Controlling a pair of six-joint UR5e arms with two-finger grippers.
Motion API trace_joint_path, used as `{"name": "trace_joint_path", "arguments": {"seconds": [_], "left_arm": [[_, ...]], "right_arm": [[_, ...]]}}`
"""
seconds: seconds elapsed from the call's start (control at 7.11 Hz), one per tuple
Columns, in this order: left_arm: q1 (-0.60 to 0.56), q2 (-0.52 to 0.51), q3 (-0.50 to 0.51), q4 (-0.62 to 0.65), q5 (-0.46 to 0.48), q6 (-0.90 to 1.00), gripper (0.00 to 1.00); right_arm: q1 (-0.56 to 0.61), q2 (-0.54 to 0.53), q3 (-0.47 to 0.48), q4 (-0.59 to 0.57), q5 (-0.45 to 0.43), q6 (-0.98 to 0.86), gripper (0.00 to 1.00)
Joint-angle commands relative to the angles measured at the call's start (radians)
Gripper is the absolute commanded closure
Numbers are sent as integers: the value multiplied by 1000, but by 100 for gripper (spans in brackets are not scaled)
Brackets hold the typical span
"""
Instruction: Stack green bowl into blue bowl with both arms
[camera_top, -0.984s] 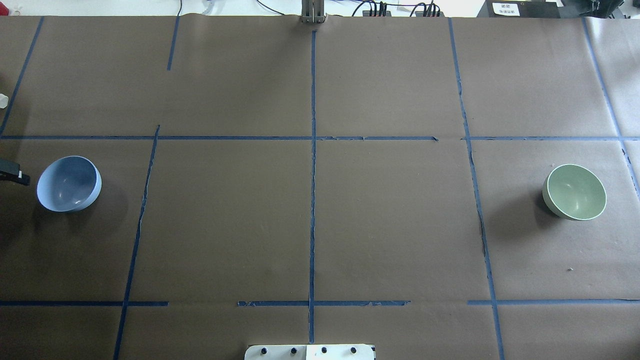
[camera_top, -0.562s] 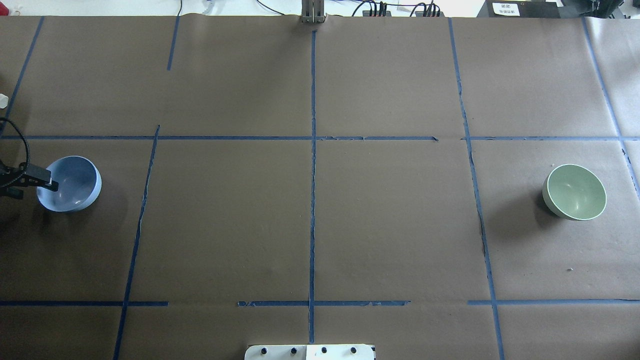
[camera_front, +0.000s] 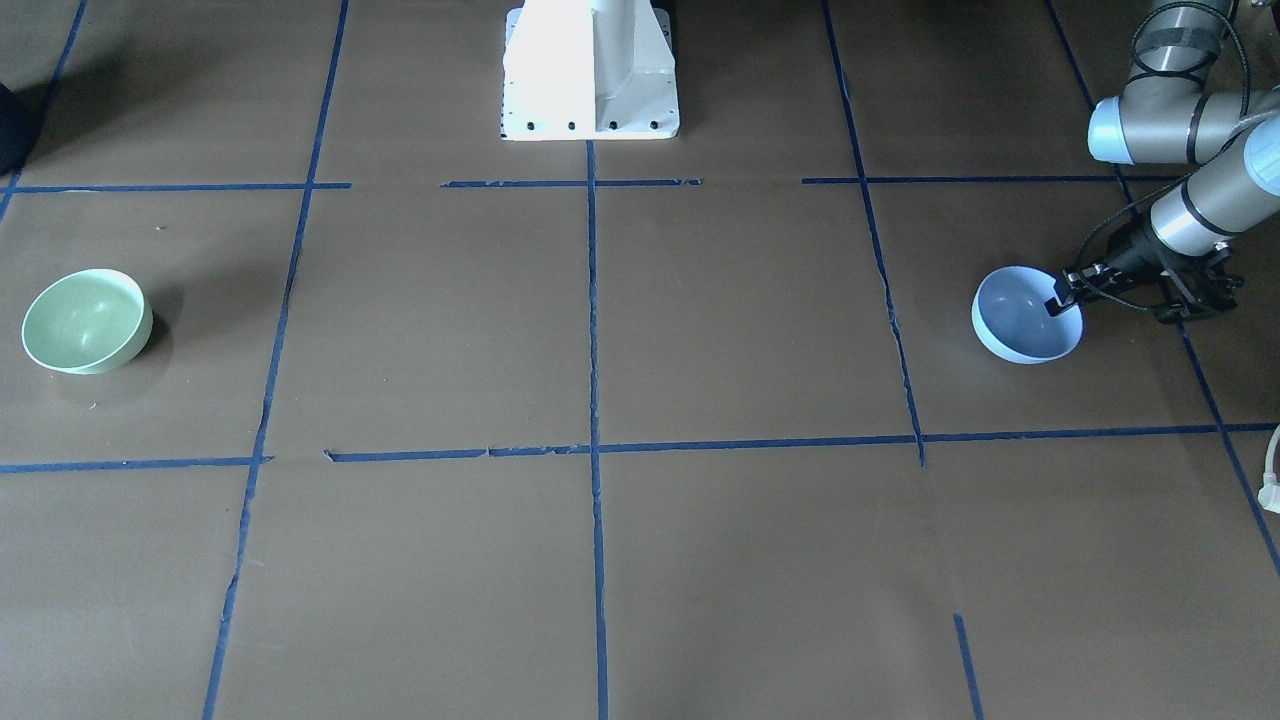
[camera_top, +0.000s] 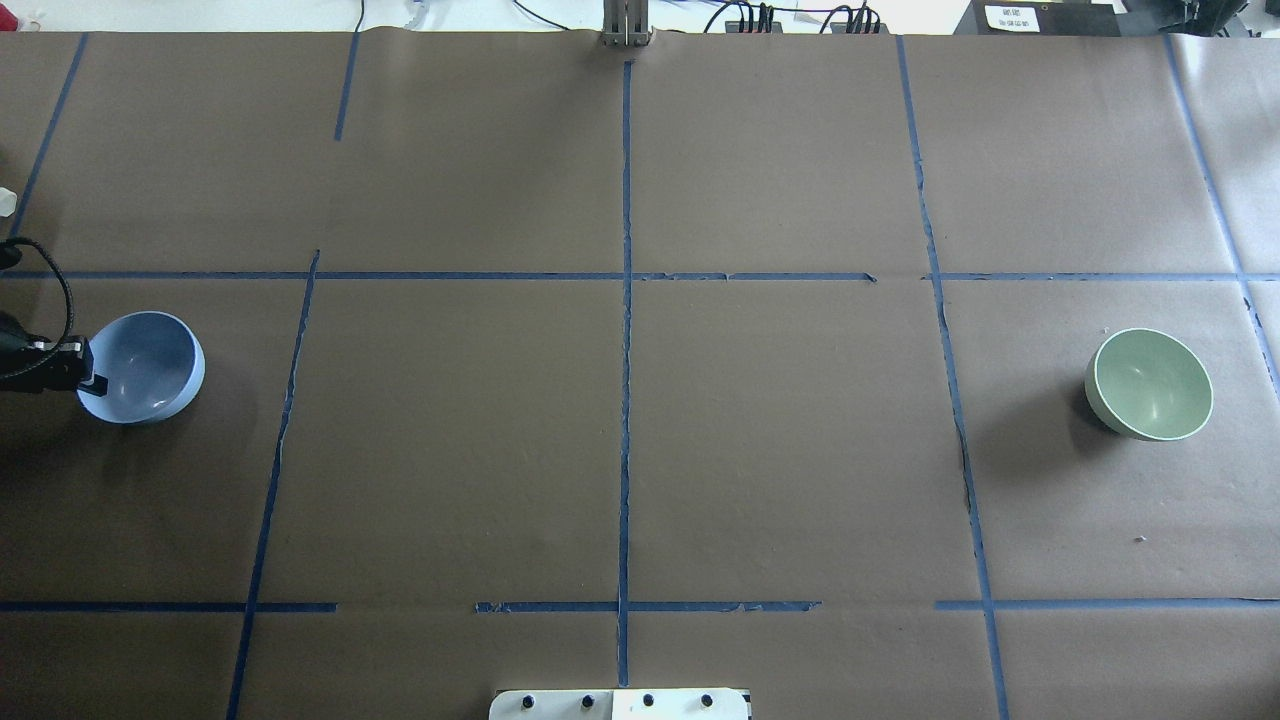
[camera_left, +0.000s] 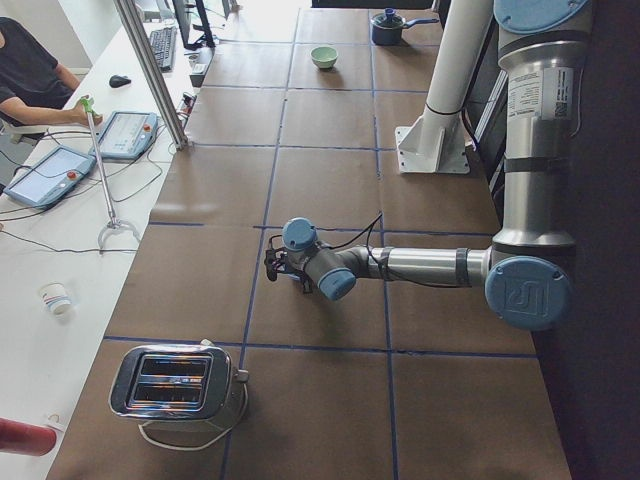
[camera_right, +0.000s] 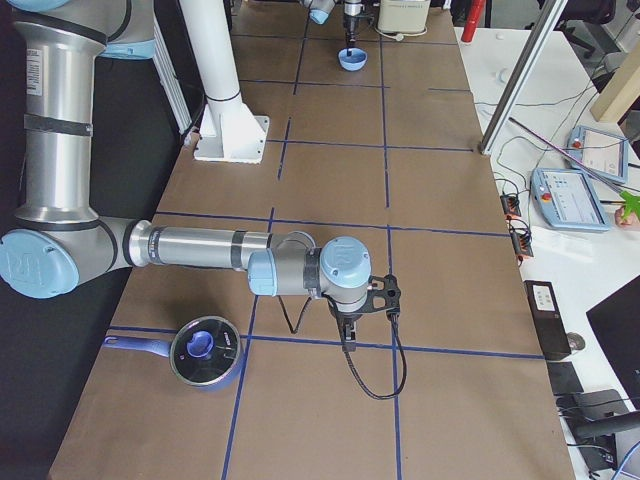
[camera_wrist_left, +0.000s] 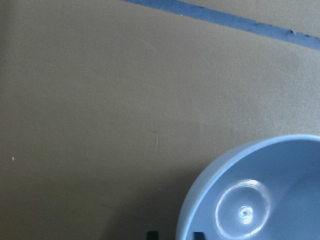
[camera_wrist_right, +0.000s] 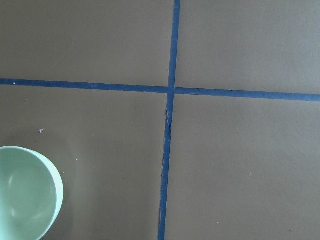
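Observation:
The blue bowl (camera_top: 150, 365) stands upright at the table's far left; it also shows in the front view (camera_front: 1020, 325) and the left wrist view (camera_wrist_left: 260, 190). My left gripper (camera_top: 85, 372) is at its left rim, one finger inside and one outside, closing on the wall; the front view shows it too (camera_front: 1058, 300). The green bowl (camera_top: 1150, 385) stands alone at the far right and appears in the front view (camera_front: 85, 320) and in the lower left of the right wrist view (camera_wrist_right: 25, 195). My right gripper (camera_right: 347, 340) shows only in the right side view, pointing down; I cannot tell whether it is open.
Blue tape lines (camera_top: 626, 300) cross the brown paper. The white pedestal (camera_front: 590, 70) stands at the robot's side. A toaster (camera_left: 175, 385) sits beyond the blue bowl's end, a lidded blue pot (camera_right: 205, 352) beyond the green bowl's end. An operator's desk runs along the far side.
My left gripper came in from the left, reached over the blue bowl's rim, then went down to the rim. The blue bowl shifted slightly right. The green bowl has not moved.

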Motion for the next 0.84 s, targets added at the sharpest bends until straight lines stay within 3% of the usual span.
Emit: {"name": "trace_joint_path", "arguments": {"seconds": [0.0, 0.14, 0.42, 0.56, 0.7], "left_arm": [[2, -21, -60, 32, -22, -105, 100], [0, -71, -111, 111, -33, -171, 100], [9, -237, -229, 419, -31, -227, 100], [70, -348, -240, 484, -21, -353, 100], [204, -445, -225, 485, 46, -517, 100]], "right_arm": [[0, 1, 0, 0, -1, -3, 0], [0, 1, 0, 2, -2, -2, 0], [-2, 2, -2, 2, -2, -2, 0], [-2, 5, -2, 2, -2, 3, 0], [-9, 10, -2, 0, -2, 17, 0]]}}
